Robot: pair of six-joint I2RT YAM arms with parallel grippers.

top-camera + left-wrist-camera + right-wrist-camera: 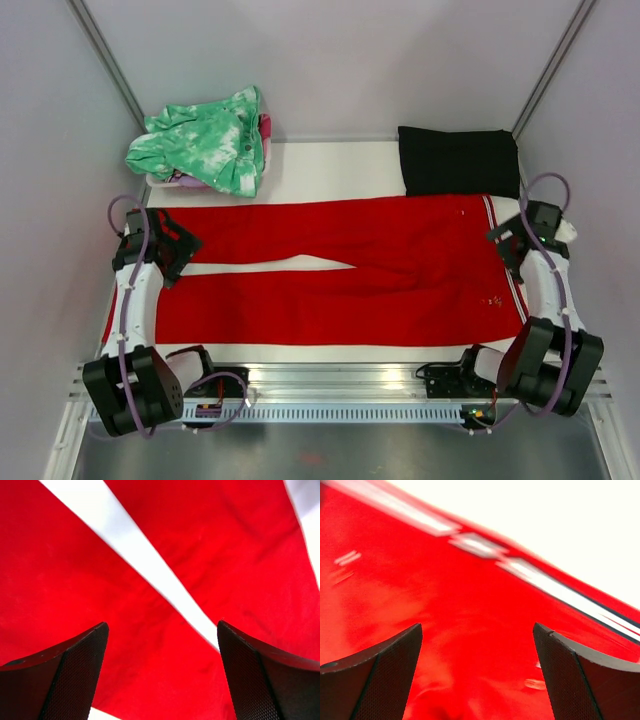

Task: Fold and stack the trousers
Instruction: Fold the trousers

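Left hand (162,624) and right hand (477,625) are held wide open and empty above the trousers (340,275), which are laid flat, legs parted, across the worktop (330,165); a skewed fold may be caused if only one layer is pinched

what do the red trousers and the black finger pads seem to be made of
The trousers look like thin cloth, matte, lying flat with soft creases. The finger pads look like black rubber or plastic, matte, with a fine dotted grid; which one is unclear.
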